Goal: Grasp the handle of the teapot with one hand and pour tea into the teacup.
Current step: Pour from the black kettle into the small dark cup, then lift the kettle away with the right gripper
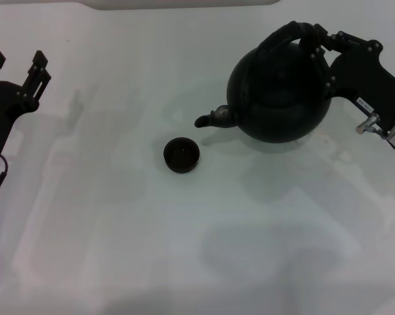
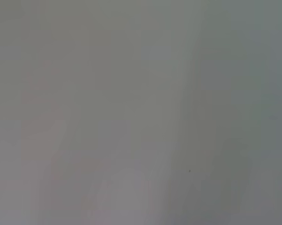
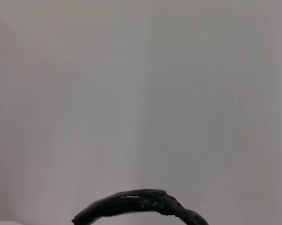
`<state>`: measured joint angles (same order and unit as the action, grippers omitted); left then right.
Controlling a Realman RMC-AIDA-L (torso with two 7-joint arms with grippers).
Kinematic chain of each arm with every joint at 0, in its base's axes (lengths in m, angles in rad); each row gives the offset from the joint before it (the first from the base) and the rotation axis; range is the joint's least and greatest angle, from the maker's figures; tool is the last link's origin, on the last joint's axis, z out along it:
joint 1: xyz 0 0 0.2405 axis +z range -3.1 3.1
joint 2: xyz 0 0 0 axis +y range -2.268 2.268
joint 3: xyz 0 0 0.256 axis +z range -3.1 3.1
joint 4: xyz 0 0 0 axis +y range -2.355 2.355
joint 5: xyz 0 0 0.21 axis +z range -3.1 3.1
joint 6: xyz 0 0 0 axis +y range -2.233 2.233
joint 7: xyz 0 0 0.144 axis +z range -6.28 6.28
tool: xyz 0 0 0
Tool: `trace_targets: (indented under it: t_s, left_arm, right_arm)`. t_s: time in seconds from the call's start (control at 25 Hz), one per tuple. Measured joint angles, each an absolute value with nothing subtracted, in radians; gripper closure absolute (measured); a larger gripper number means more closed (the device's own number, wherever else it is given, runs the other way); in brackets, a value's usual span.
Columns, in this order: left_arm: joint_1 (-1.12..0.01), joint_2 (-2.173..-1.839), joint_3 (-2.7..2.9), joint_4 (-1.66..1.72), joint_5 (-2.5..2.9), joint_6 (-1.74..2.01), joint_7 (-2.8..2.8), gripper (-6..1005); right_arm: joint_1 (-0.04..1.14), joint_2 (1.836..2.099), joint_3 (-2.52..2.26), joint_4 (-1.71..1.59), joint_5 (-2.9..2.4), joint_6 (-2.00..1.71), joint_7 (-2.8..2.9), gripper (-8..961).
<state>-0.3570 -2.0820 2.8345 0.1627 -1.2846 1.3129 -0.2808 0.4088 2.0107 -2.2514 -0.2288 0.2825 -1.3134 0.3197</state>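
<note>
The right gripper (image 1: 315, 41) is clamped on the handle (image 1: 286, 36) of the teapot (image 1: 279, 92) near the table's (image 1: 119, 249) far right edge, spout short of the mid-table teacup (image 1: 182, 155), pouring undone, while the left gripper (image 1: 17, 65) idles spread and empty at the left edge

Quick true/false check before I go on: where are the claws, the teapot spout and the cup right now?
1. The right claw is at the ribbed black arched handle of the round matte black teapot. True.
2. The spout points away from the small round black teacup. False: it points toward the cup's side.
3. The left claw holds the teacup. False: it is open, far off at the table's left.
4. The teacup stands upright. True.
</note>
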Motion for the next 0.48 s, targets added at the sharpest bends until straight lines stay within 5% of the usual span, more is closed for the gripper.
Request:
trace_targets:
  t_s: [0.48]
  left_arm:
    - [-0.360,-2.082,2.832,0.164,-1.287,1.313,-0.281,224]
  right_arm:
    - [0.419,2.013,-2.252,-0.246,0.279,-1.297,0.181,798]
